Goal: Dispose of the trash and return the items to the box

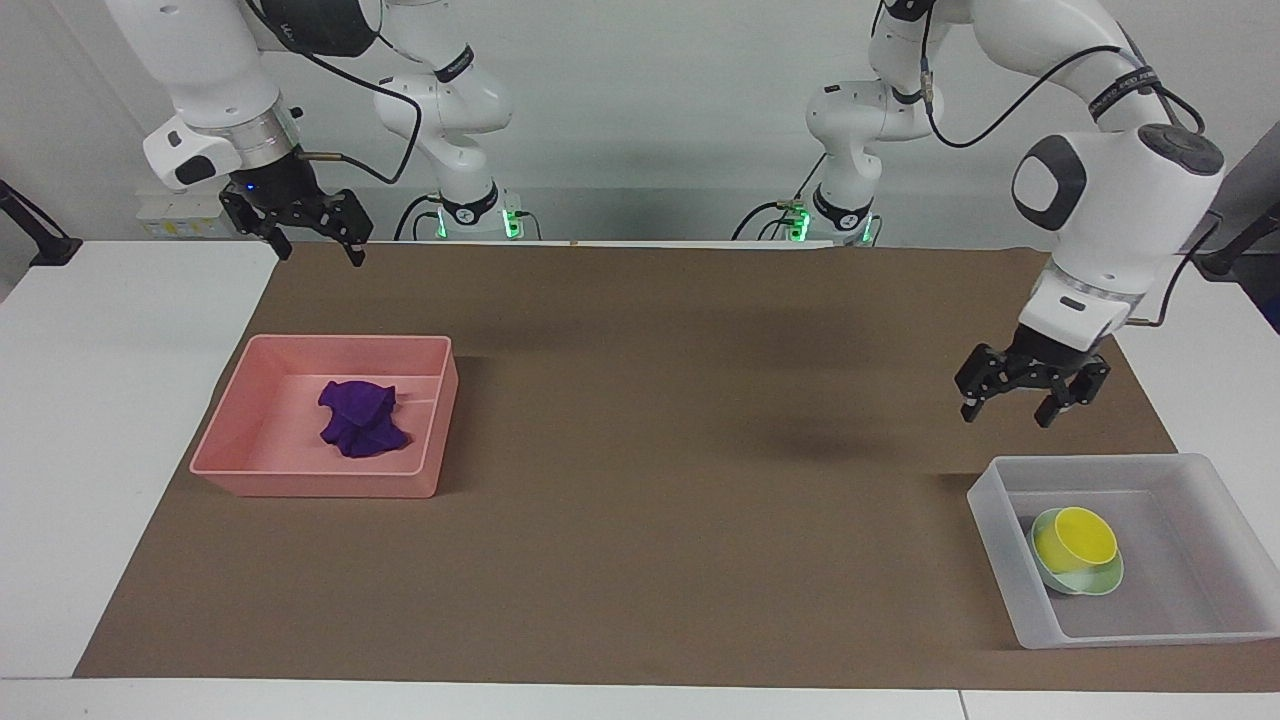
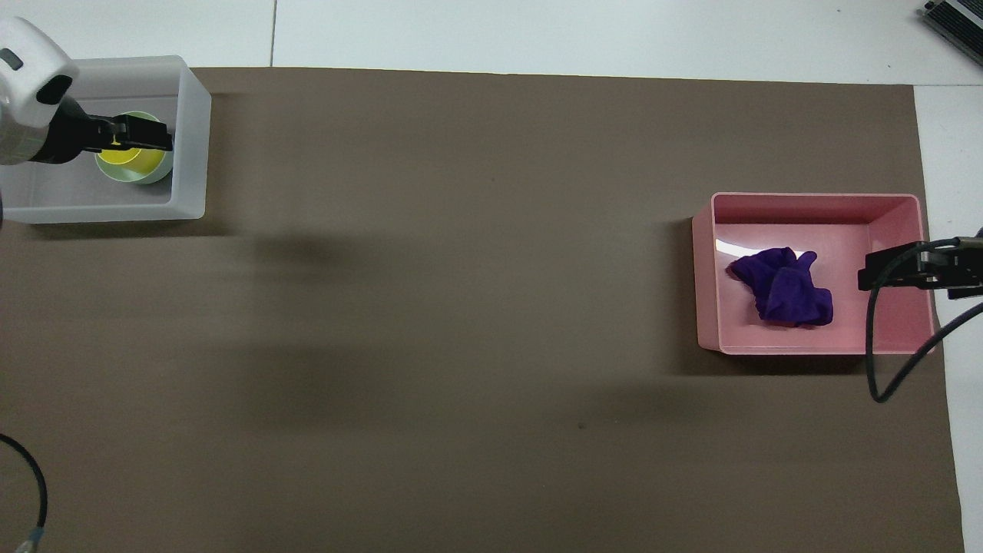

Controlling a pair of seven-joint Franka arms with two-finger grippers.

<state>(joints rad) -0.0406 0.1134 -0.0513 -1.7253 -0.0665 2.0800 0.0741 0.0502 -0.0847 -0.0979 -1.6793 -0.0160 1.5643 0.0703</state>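
Note:
The yellow cup (image 1: 1075, 538) stands in the mint-green bowl (image 1: 1092, 582) inside the translucent box (image 1: 998, 545) at the left arm's end of the table. They also show in the overhead view: cup (image 2: 132, 158), bowl (image 2: 158, 173), box (image 2: 192, 138). My left gripper (image 1: 1015, 405) (image 2: 153, 138) is open and empty, raised well above the box and touching nothing. The purple cloth (image 1: 360, 418) (image 2: 783, 290) lies in the pink bin (image 1: 300, 482) (image 2: 814, 206). My right gripper (image 1: 322, 250) (image 2: 875, 276) is open and empty, waiting high over the pink bin's outer end.
A brown mat (image 1: 650, 450) covers most of the table, with white tabletop (image 1: 100, 400) at both ends. A cable (image 2: 883, 369) hangs from the right arm beside the pink bin.

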